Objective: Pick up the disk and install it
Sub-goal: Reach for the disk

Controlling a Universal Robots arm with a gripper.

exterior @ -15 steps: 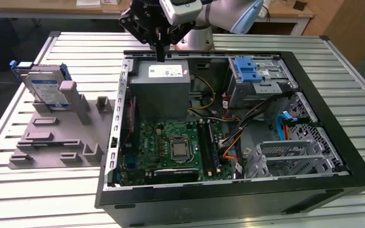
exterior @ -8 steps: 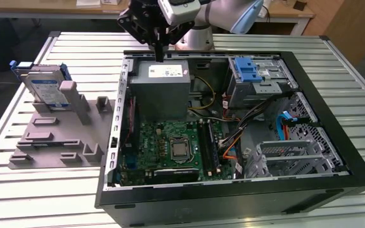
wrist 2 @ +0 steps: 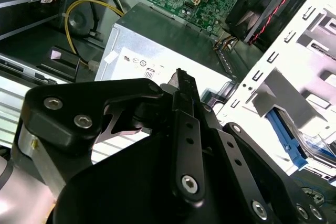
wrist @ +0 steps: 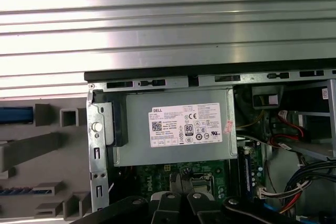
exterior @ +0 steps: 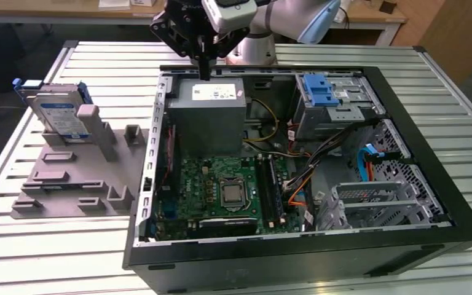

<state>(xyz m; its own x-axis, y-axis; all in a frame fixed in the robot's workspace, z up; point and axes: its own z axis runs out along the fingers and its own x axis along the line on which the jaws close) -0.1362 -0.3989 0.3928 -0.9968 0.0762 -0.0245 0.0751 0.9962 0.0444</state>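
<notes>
Black gripper [exterior: 204,72] on a pale robot arm hangs above the far edge of an open desktop computer case [exterior: 302,249], its fingers pointing down. The fingers are drawn together into one narrow tip with nothing between them. The tip sits just over the far end of a large grey metal power supply [exterior: 207,120] with a white sticker on top. In both wrist views the closed fingertips [wrist: 181,186] appear against that same grey box [wrist: 178,129], with the green motherboard [wrist: 157,174] beside it.

The disk [exterior: 59,115] is well apart from the gripper, outside the case on the exterior view's left. It stands upright on its edge in a slot at the far end of a grey moulded fixture [exterior: 72,178], showing its white-and-blue label, with a blue bracket round its edges. The fixture lies on a slatted metal table [exterior: 56,252], just beside the case's side wall.

Inside the case, the motherboard fills the near half next to the power supply. A bright blue plastic latch [exterior: 322,92] sits on a metal bay at the far corner on the exterior view's right. A perforated metal drive cage [exterior: 375,203] is at the near corner on that side, with bundles of coloured cables [exterior: 302,178] running between the cage and the board.
</notes>
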